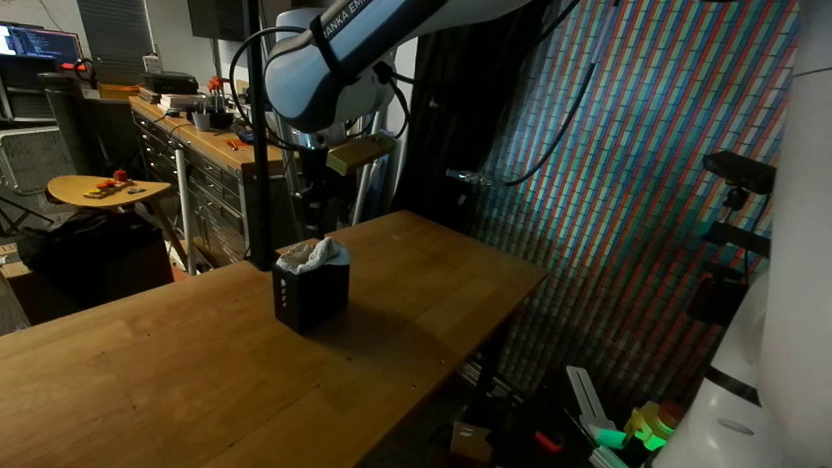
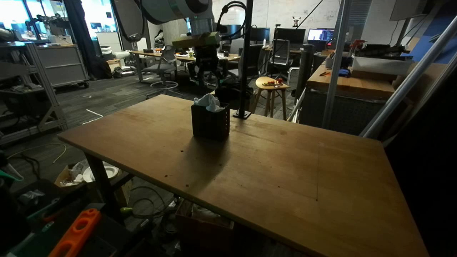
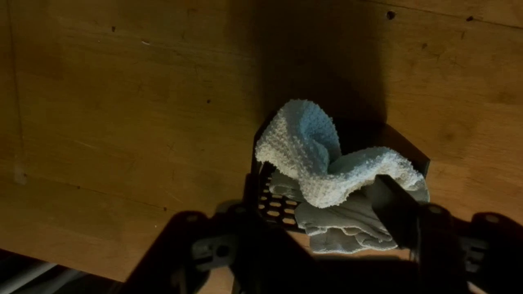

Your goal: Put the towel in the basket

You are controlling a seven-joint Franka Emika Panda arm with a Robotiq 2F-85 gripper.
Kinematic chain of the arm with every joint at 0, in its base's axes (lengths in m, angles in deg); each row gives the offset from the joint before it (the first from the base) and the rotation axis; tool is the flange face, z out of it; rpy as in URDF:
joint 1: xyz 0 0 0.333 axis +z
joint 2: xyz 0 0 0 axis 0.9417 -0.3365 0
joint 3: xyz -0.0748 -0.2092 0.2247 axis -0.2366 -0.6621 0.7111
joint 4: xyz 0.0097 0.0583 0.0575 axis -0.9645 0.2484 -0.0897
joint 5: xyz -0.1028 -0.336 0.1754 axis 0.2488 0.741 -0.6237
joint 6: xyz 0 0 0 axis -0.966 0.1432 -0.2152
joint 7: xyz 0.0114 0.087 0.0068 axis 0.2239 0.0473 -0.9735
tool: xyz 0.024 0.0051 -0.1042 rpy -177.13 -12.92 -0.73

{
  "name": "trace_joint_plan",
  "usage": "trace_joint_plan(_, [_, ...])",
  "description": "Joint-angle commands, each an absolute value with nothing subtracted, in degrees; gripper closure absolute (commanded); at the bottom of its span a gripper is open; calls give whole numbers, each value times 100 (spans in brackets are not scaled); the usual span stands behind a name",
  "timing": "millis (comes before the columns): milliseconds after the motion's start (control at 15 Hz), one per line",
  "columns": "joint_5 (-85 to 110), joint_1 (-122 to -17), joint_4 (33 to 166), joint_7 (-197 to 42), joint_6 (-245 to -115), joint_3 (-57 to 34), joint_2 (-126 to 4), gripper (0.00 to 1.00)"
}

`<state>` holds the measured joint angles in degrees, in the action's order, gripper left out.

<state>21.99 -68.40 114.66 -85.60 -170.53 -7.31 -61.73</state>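
The towel (image 3: 314, 179) is white and fluffy, crumpled inside the dark basket (image 3: 404, 141). In the wrist view part of it hangs over the basket's near rim. The towel shows at the basket's top in both exterior views (image 1: 316, 255) (image 2: 209, 102). The black basket (image 1: 312, 299) stands upright on the table, also in an exterior view (image 2: 210, 123). My gripper (image 3: 316, 179) is open, with its fingers wide apart. In both exterior views the gripper (image 1: 327, 218) (image 2: 207, 78) is above the basket, apart from the towel, holding nothing. The basket's bottom is mostly hidden by the towel.
The wooden table (image 1: 195, 370) bears the basket near its far edge. A black vertical post (image 1: 260, 162) (image 2: 246, 64) stands at that edge close beside the basket. A workbench (image 1: 208, 143) and a small stool (image 2: 270, 84) stand beyond the table.
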Motion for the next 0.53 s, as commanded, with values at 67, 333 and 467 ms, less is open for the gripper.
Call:
trace_joint_plan(67, [2199,-6810,11900,-8267,-17191,-740,-5956,0])
trace_joint_plan(333, [2146,-6830,12024,-8242,-17277,-727,-6015,26])
trace_joint_plan(467, [2145,-6836,12010,-8288,-17272,-723,-6058,43])
